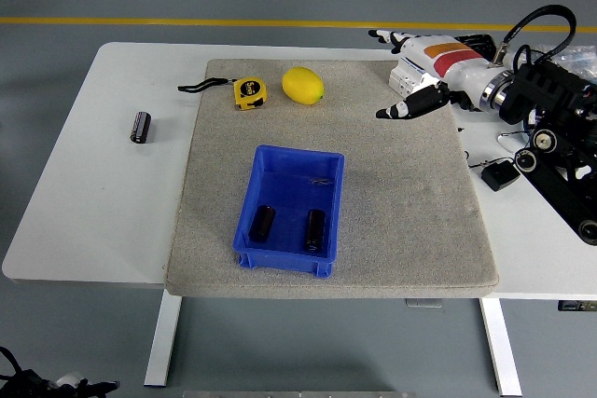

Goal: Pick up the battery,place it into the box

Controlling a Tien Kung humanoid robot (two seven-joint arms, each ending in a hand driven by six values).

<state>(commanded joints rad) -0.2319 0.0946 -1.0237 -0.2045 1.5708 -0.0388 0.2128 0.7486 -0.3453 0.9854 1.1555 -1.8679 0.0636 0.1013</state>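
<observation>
A lone battery (140, 127) lies on the bare white table (93, 202); no print is legible. Two batteries (262, 223) rest in the blue box (289, 170). The tape measure's (248, 92) label is unreadable. The right hand (418, 76) hovers released, its arm cut off.

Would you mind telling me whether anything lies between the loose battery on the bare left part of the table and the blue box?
Nothing visible does. The dark cylindrical battery lies alone on the white table, and only bare tabletop and grey mat separate it from the open blue plastic box. The yellow tape measure sits farther back, off that line.
</observation>
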